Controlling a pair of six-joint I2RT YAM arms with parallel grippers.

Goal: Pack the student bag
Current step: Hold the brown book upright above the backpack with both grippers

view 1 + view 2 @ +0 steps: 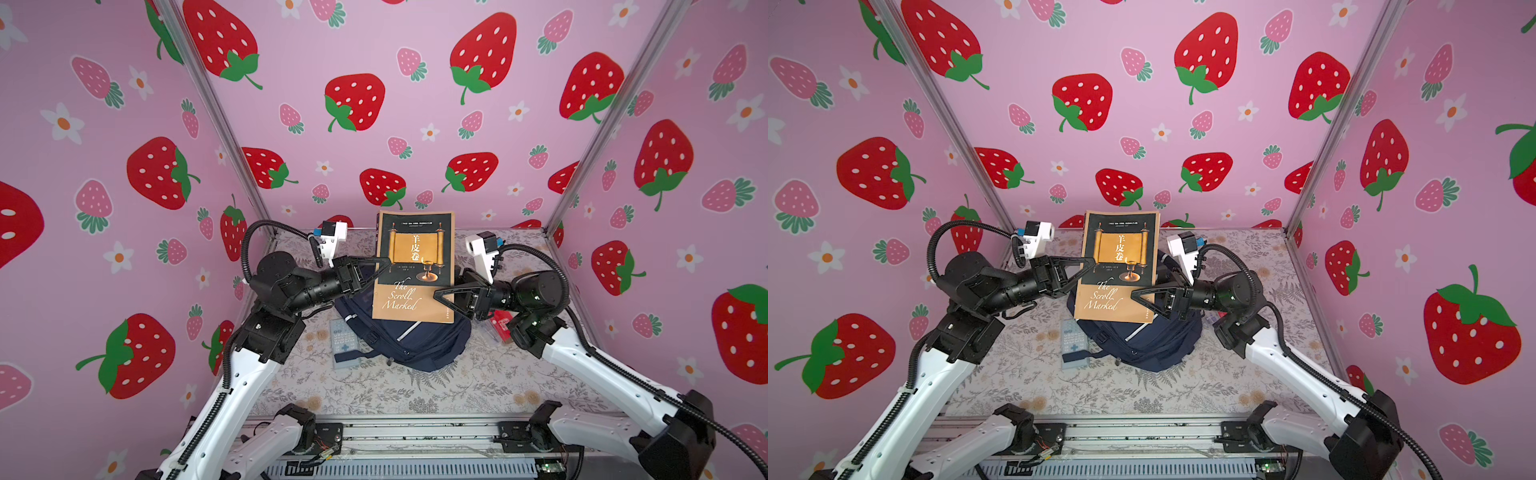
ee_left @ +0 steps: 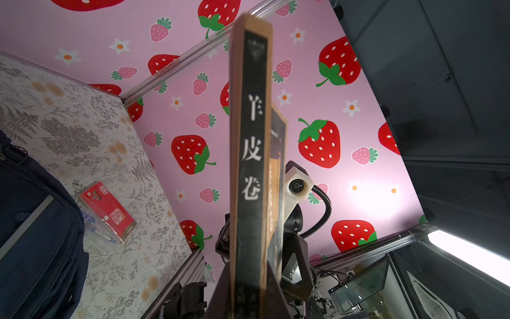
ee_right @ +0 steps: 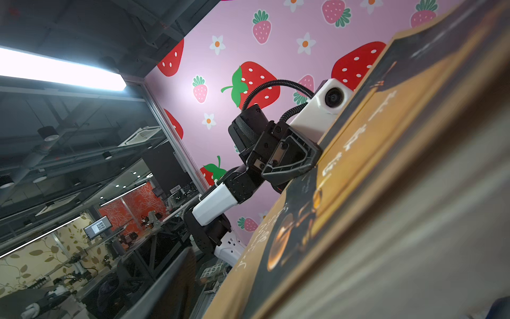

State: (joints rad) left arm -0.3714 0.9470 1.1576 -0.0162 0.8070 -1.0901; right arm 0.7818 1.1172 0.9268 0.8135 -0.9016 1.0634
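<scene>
The student bag (image 1: pixel 411 340) (image 1: pixel 1142 345), a navy backpack with silver stripes, lies at the middle of the table; its side also shows in the left wrist view (image 2: pixel 33 234). Above it hangs a brown and black book (image 1: pixel 415 266) (image 1: pixel 1119 266), nearly upright. My left gripper (image 1: pixel 384 262) (image 1: pixel 1090 262) (image 2: pixel 249 265) is shut on the book's spine edge (image 2: pixel 251 165). My right gripper (image 1: pixel 440 296) (image 1: pixel 1138 296) straddles the book's lower right edge. One of its fingers (image 3: pixel 176 279) stands apart from the cover (image 3: pixel 358 179); the other is hidden behind the book.
A pale calculator (image 1: pixel 344 343) (image 1: pixel 1073 343) lies just left of the bag. A red box (image 1: pixel 503 324) (image 2: pixel 110 212) on a clear case lies under my right arm. The floral table cover (image 1: pixel 374 390) is bounded by strawberry-print walls on three sides.
</scene>
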